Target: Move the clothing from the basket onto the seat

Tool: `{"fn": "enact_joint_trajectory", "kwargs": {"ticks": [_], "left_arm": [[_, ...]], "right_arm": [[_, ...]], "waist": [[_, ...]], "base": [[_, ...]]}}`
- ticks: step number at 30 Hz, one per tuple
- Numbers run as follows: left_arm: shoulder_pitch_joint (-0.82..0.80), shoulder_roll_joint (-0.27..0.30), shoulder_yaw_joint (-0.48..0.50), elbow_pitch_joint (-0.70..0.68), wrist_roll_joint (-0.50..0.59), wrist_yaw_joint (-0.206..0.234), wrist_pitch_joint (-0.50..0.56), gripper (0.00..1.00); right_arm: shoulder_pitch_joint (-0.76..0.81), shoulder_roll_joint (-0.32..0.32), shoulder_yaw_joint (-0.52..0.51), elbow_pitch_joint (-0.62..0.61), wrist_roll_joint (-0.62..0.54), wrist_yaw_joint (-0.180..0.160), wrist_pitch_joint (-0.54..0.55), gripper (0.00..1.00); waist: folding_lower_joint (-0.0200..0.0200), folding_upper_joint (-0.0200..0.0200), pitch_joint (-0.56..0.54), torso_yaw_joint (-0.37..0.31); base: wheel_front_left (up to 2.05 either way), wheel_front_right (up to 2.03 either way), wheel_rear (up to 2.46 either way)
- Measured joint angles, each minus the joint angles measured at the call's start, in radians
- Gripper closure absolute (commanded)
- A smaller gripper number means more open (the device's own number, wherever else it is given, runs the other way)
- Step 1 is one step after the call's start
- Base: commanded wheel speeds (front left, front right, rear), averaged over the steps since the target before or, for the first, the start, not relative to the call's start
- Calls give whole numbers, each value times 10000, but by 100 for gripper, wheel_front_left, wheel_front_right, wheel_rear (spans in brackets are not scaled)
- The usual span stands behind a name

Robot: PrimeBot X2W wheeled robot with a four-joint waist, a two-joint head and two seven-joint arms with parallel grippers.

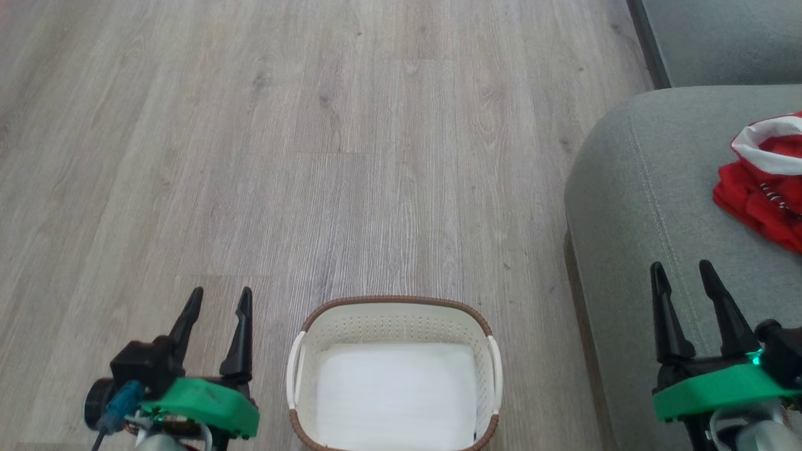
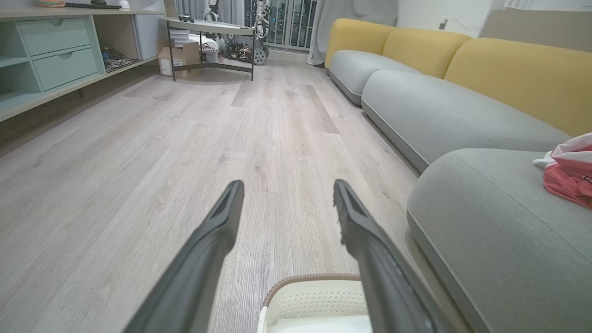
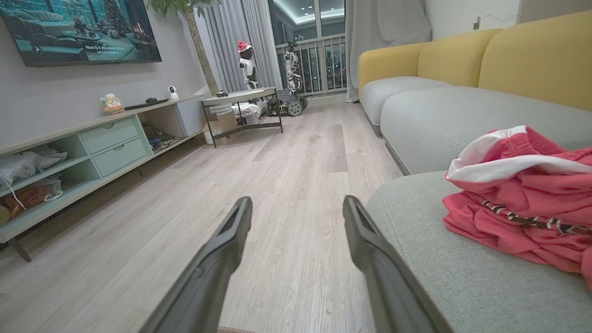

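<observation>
— Where does the clothing (image 1: 761, 181) lie from your grippers?
— It sits in a red heap, white trim uppermost, on the seat (image 1: 639, 188). That is ahead of your right gripper (image 1: 682, 269) and out to its right, well apart from the fingers. Your right gripper hovers over the seat's near edge. Your left gripper (image 1: 221, 294) hangs over the floor (image 1: 313, 156), on the far side of the basket (image 1: 395, 300), so the right arm is much the nearer.
— And the basket?
— It is between your two grippers, close in. Its white bottom shows bare, with nothing red in it.
— Jaws?
— Both stand wide, with nothing between them.
— Long axis of the heap?
— You cannot tell, because it runs off the picture's edge.
— Anything in the way?
— There is just cushion between your right fingers and the heap. As I judge it, the job looks unfinished and a grasp seems called for.
</observation>
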Motion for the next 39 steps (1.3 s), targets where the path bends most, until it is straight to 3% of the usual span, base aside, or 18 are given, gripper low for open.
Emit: {"fn": "enact_joint_trajectory", "kwargs": {"ticks": [7, 20, 21, 28, 39], "left_arm": [[-1, -435, 629, 33, 614, -527, 0, 0], [-1, -986, 1361, 330, 1223, -1093, 0, 0], [-1, -1026, 1392, 376, 1221, -1158, 0, 100], [540, -1198, 1277, 1333, 1193, -1204, 48, 100], [646, -1248, 1363, 1381, 73, -1221, 368, 100]], "right_arm": [[-10, 0, 58, -10, 0, 0, -31, 0], [-15, 6, 136, 90, -2, 0, -38, 0], [-15, 8, 146, 100, -2, 0, -38, 100], [244, 88, 320, 1116, 27, 0, 6, 100], [340, 165, 299, 1223, 1149, 0, 242, 100]], "waist": [[0, 0, 40, -11], [0, 0, 68, -90], [0, 0, 66, -94], [0, 0, 61, -106], [0, 0, 60, -150]], "base": [[0, 0, 0], [0, 0, 0], [0, 0, 0], [0, 0, 0], [0, 0, 0]]}}
